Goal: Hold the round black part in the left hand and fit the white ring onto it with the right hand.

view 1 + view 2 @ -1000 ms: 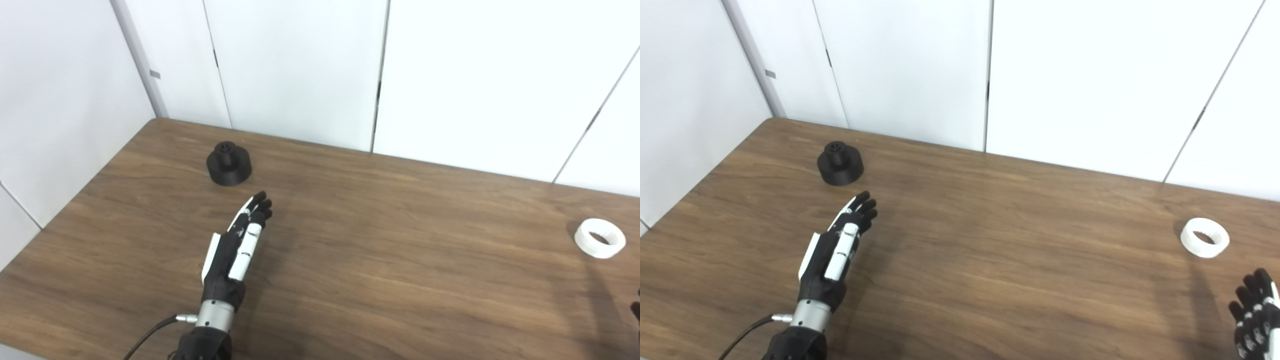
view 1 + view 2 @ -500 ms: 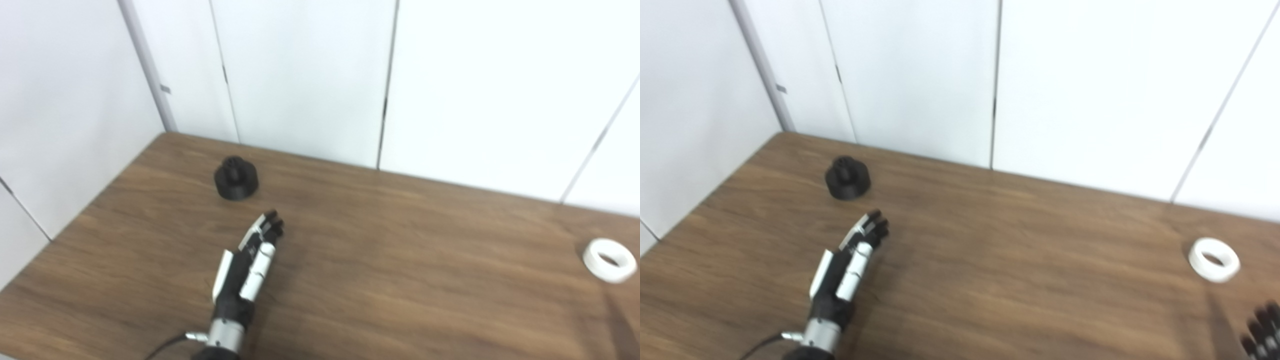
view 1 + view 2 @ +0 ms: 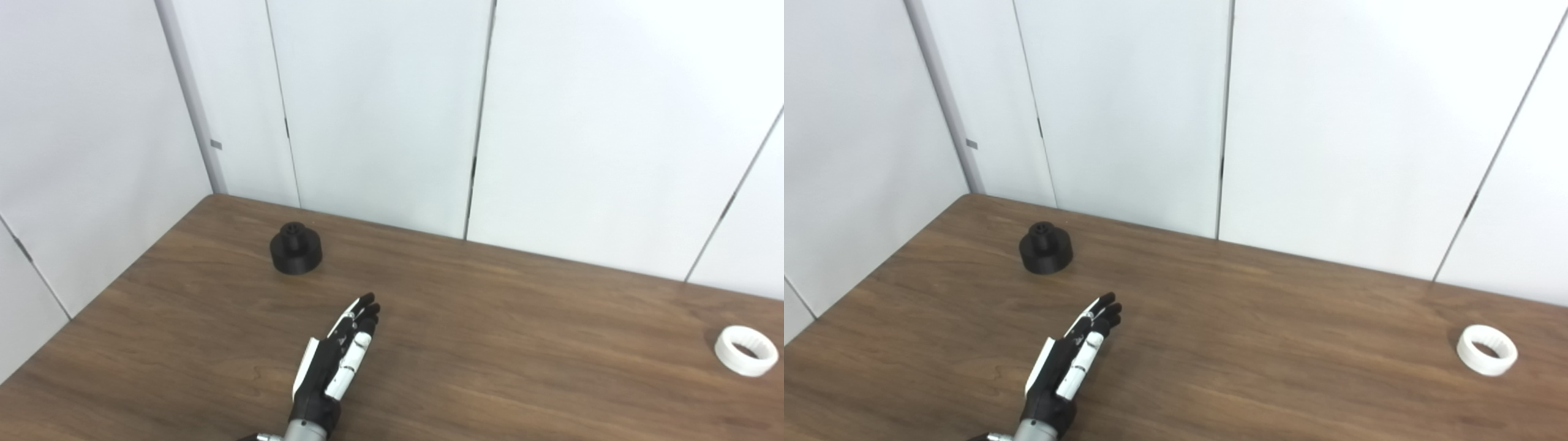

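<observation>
The round black part point(image 3: 296, 248) stands on the wooden table point(image 3: 490, 343) at the far left, a short stub on top of its wide base. My left hand point(image 3: 335, 367) hovers in front of it and to its right, fingers stretched out flat and apart, holding nothing, well short of the part. The white ring point(image 3: 746, 350) lies flat near the table's right edge, also seen as the white ring point(image 3: 1486, 350) in the right eye view. My right hand is out of both views.
White wall panels point(image 3: 380, 110) close the table at the back and on the left. A wide stretch of bare wood separates the black part from the ring.
The camera has tilted up, so everything sits lower in the picture. The left hand keeps its flat open pose. The right hand, earlier at the bottom right corner, has dropped out of view.
</observation>
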Robot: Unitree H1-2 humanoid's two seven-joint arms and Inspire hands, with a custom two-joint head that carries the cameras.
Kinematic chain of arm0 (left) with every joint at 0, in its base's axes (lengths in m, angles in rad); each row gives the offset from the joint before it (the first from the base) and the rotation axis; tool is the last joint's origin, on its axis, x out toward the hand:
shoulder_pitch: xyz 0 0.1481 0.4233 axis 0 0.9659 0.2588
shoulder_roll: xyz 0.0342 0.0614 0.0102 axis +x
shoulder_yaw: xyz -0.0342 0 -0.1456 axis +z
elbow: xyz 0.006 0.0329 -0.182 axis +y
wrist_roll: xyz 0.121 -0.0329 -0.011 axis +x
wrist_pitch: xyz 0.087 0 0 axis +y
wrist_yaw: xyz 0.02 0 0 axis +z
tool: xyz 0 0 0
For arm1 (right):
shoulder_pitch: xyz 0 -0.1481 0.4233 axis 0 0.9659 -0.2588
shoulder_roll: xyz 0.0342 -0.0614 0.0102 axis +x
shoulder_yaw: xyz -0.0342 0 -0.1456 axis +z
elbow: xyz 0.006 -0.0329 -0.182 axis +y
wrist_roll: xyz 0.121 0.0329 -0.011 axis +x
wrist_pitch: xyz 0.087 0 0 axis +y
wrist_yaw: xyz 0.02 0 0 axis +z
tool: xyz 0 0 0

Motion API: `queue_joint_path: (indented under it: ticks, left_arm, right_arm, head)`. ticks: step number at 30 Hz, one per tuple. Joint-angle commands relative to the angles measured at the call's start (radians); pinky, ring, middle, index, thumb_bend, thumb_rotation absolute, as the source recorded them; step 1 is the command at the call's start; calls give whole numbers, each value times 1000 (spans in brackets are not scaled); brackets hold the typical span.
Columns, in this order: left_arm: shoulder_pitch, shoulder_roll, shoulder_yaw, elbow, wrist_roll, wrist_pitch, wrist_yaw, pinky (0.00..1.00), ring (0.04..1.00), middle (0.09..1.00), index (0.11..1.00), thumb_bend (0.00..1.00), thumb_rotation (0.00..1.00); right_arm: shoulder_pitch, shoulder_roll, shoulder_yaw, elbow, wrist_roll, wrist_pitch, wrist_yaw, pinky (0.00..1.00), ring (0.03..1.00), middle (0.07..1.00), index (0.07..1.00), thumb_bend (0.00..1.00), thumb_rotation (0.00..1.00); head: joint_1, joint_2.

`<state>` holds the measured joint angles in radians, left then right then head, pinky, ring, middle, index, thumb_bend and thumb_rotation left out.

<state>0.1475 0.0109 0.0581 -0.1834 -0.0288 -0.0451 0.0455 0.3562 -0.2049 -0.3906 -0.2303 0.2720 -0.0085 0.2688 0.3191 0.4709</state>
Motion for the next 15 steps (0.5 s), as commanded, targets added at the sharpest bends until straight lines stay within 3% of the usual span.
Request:
queue_joint_path:
  ticks: [1,7,12,15]
  left_arm:
    - [1,-8,1,-13,10,-36,7,981,912,909,919,584,770]
    - [1,4,-3,-19,32,-19,4,984,920,919,930,543,748]
    - [-6,14,-4,-19,89,-38,12,890,910,911,927,565,612]
    - [-10,12,-2,-12,101,-44,12,884,906,916,928,560,610]
  right_arm:
    - [-7,-21,9,3,5,3,-14,1000,1000,1000,1000,600,1000]
    - [-2,-31,28,2,3,-7,-35,1000,1000,1000,1000,606,1000]
    - [9,-38,40,1,13,-17,-40,1000,1000,1000,1000,612,1000]
    - [14,-38,46,-13,8,-7,-50,1000,1000,1000,1000,613,1000]
  head:
    - [-1,4]
    - [1,6]
    - [3,7]
    - [4,9]
